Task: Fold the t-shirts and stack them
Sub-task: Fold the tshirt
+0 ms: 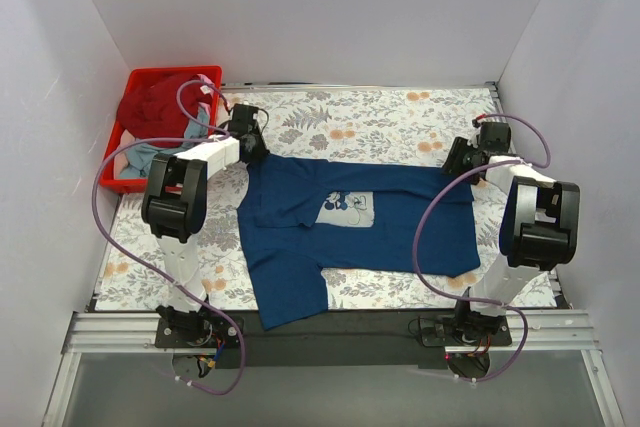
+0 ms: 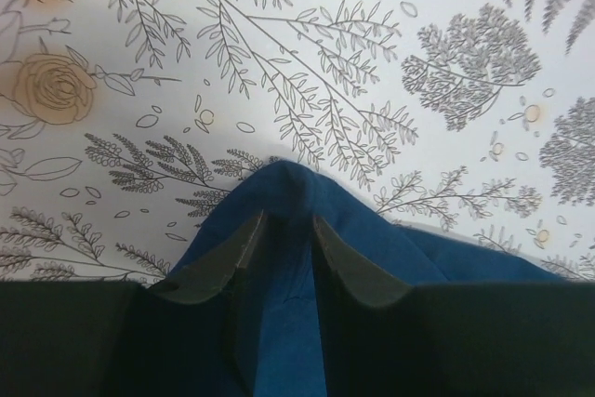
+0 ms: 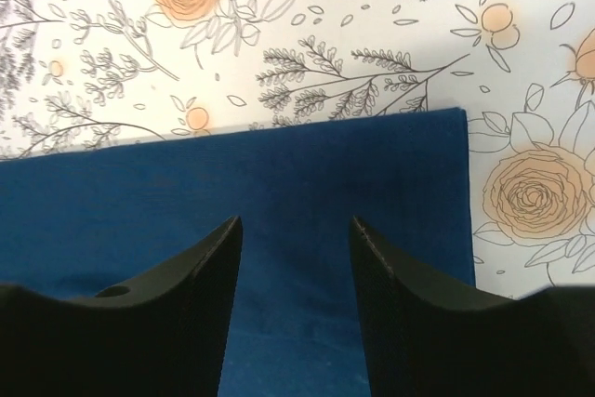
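The navy blue t-shirt lies spread out on the floral table cover, its pale mouse print facing up. My left gripper is at the shirt's far left corner. In the left wrist view it is closing on a raised peak of the navy cloth. My right gripper is at the shirt's far right corner. In the right wrist view it is open, its fingers spread just above the flat navy cloth. The dark red t-shirt and the pale grey-blue t-shirt lie crumpled in the crate.
A red plastic crate stands at the far left corner of the table. White walls close in the left, back and right sides. The floral cover shows beyond the shirt. Purple cables loop from both arms over the table.
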### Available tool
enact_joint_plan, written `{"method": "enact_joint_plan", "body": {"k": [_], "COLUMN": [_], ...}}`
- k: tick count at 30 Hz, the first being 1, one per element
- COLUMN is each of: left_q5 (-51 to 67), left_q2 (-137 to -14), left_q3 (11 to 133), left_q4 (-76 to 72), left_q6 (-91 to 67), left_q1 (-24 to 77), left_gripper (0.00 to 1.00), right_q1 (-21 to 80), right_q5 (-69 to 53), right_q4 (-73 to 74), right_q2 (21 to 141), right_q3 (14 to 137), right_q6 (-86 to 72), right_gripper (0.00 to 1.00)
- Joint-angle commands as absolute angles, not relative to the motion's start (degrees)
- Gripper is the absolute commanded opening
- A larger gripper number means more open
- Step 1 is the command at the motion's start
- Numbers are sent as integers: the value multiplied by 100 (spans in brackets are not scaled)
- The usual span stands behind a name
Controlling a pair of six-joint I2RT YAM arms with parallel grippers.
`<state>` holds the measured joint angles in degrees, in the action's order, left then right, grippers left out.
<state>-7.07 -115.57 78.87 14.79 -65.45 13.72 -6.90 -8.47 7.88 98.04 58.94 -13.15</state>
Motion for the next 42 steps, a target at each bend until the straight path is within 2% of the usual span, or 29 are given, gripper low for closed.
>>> {"method": "enact_joint_plan", "body": {"k": [1, 2, 6, 21, 26, 31, 37, 42], "left_q5": [-659, -668, -843, -738, -686, -659, -624, -571], "left_q2": [-11654, -11698, -11804, -12005, -12348, -12323, -11568, -10891], "left_q3": [8068, 8086, 8147, 8200, 8779, 9114, 8772, 8236], "left_q4": [1468, 1468, 1468, 1424, 1424, 1433, 1424, 1450], "left_q6": [-6548, -6557, -6574, -6750, -6732, -6653, -6662, -6785], "left_q1": [1362, 1362, 1301, 984, 984, 984, 1011, 1063], "left_gripper": [23, 22, 1, 0, 5, 17, 32, 34], "right_q1": [-791, -843, -958, -1239, -1248, -1239, -1248, -1415], "right_q5": [-984, -1019, -993, -1230, -1283, -1582, -1538, -1880], "right_q4": [404, 387, 317, 299, 308, 360, 334, 176], "right_q2": [9966, 10010, 10247, 11126, 11460, 11435, 10636, 10345], "right_q3": [5836, 5836, 5854, 6573, 7197, 7620, 7129, 6479], "right_q6": [-1327, -1327, -1310, -1178, -985, -1019, -1256, -1503], "right_gripper": [56, 56, 56, 56, 56, 56, 57, 55]}}
